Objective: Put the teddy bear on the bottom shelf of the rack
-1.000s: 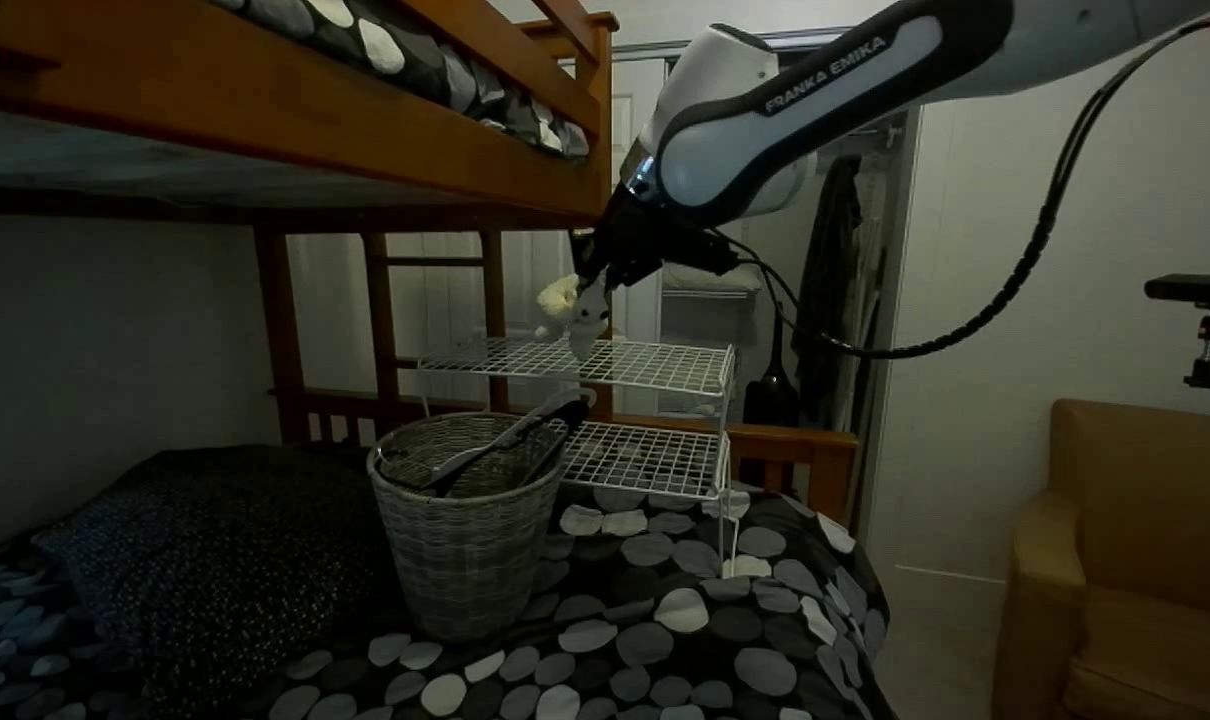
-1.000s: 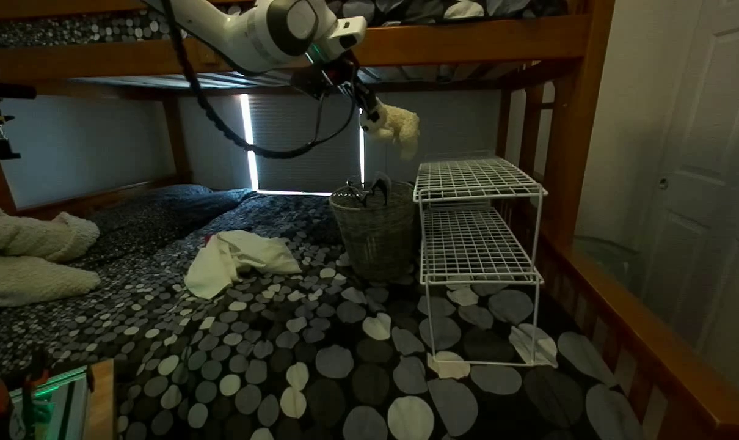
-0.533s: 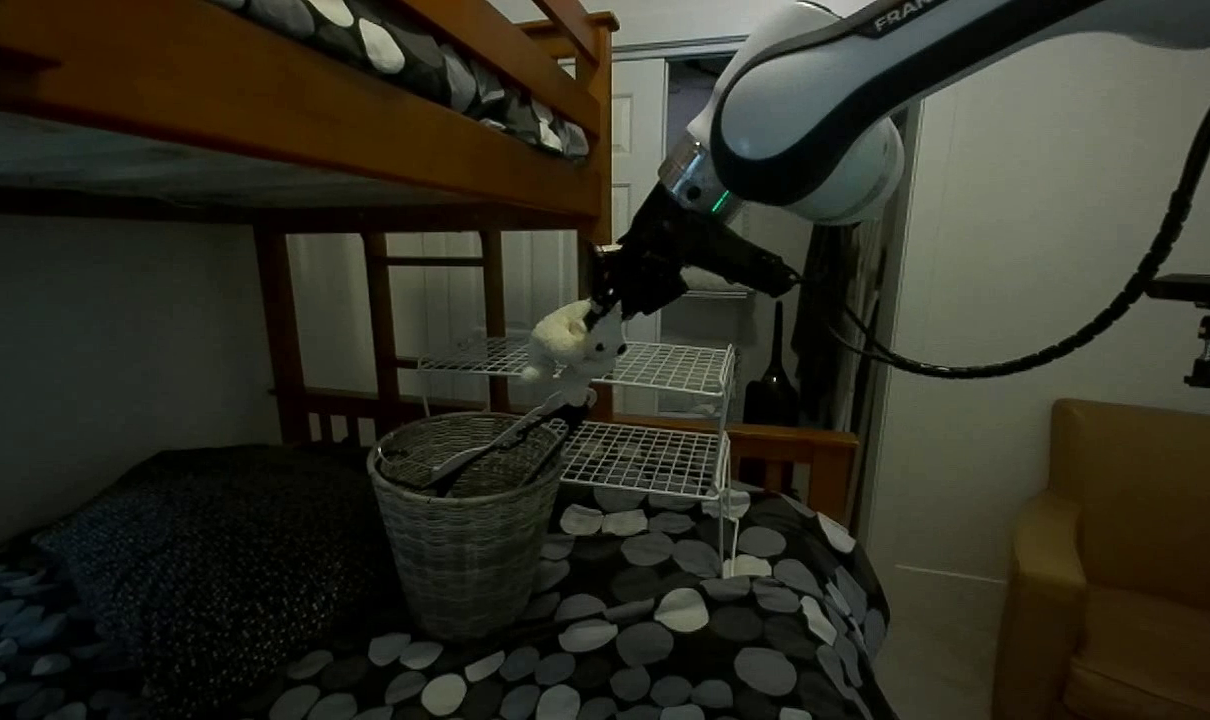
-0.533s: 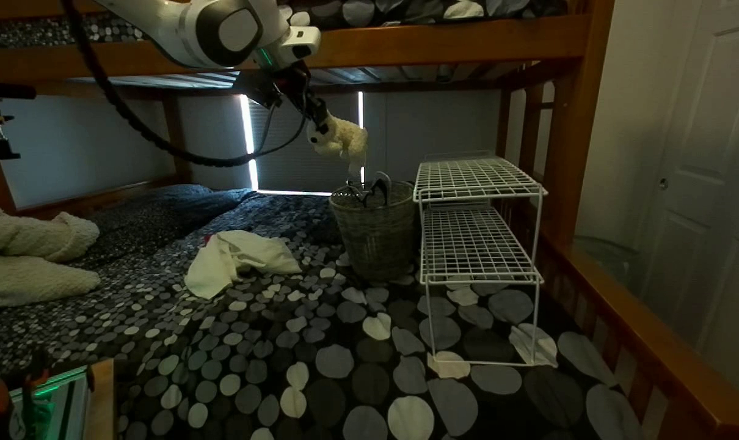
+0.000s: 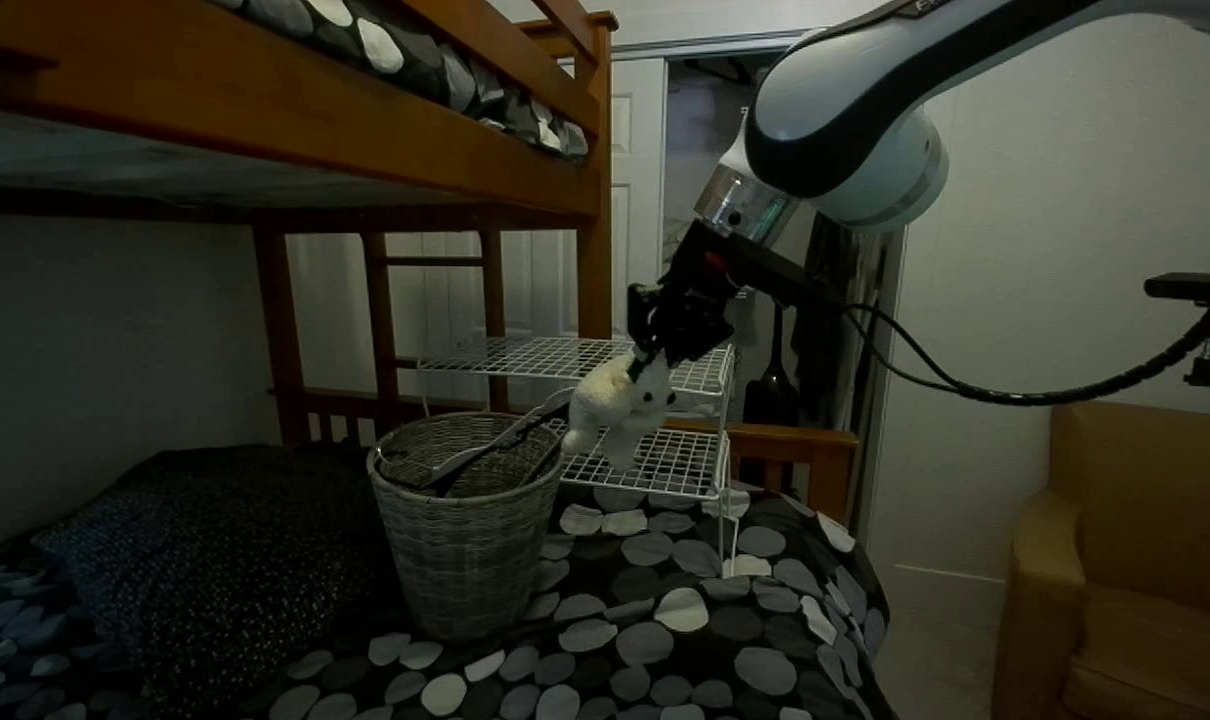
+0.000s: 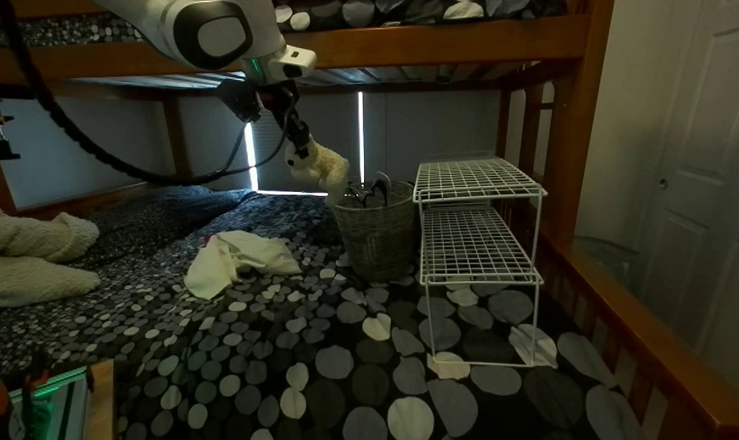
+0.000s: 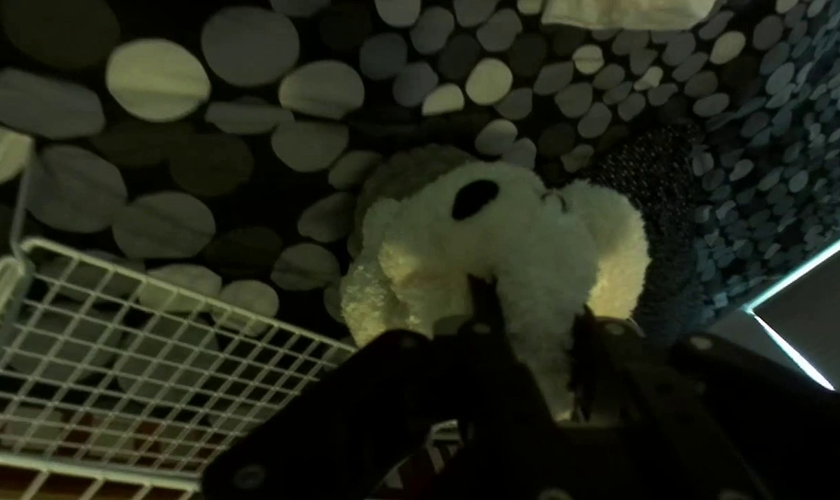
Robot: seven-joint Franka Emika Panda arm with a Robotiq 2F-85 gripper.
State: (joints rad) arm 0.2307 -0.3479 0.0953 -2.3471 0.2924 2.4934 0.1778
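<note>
Both bear (image 6: 322, 164) and gripper (image 7: 534, 304) have sunk lower since the earlier frame; the gripper is clamped on the bear's head; in an exterior view the bear hangs in midair, well left of the rack (image 6: 480, 197) and its bottom shelf (image 6: 482, 282), one limb overlapping the left rim of the basket (image 6: 375, 241), though I cannot tell whether they touch; the basket stands just left of the rack; farther left a cloth (image 6: 241, 260) and, beyond it, a fleece (image 6: 36, 281) lie on the bedding (image 6: 223, 354).
</note>
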